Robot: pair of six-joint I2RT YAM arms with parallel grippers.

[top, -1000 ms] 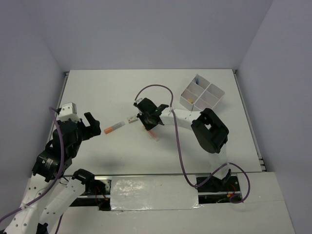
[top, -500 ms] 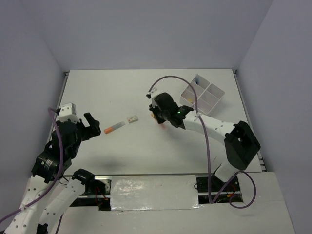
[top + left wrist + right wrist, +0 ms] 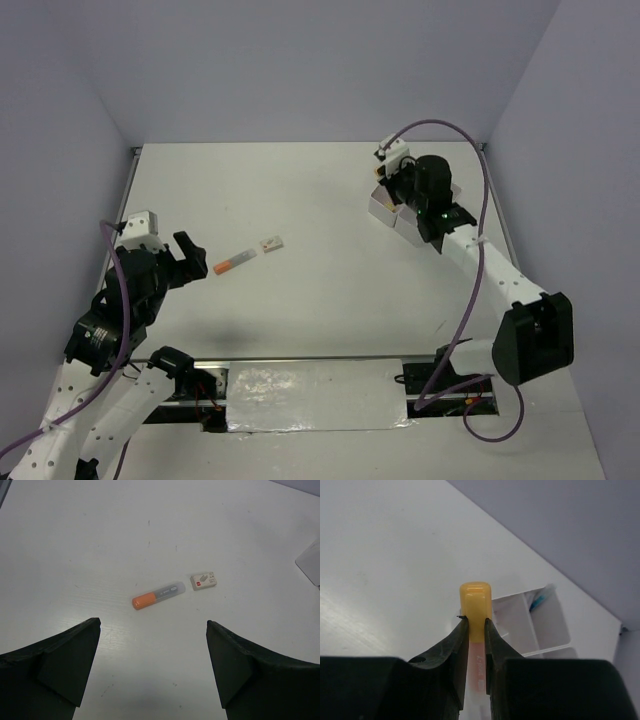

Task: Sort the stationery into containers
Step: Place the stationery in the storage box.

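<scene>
My right gripper [image 3: 475, 621] is shut on a short marker with a yellow cap [image 3: 475, 600] and a pale pink barrel. It hovers at the far-left side of the white four-compartment box [image 3: 547, 630]. A blue pen [image 3: 540, 598] leans in the box's far compartment. In the top view that gripper [image 3: 405, 190] covers most of the box [image 3: 382, 206]. An orange-capped marker [image 3: 157, 594] and a small white eraser [image 3: 203, 581] lie side by side on the table. My left gripper [image 3: 152, 625] is open, high, short of the orange marker [image 3: 233, 262].
The table's side rails run along the left [image 3: 128, 190] and right [image 3: 505, 230] edges, with grey walls behind. The right arm's purple cable [image 3: 440, 125] arcs above the box. The eraser [image 3: 270, 244] lies just right of the orange marker.
The right arm has swung from the middle of the table to the far right, carrying the marker over to the box. The left arm has not moved.
</scene>
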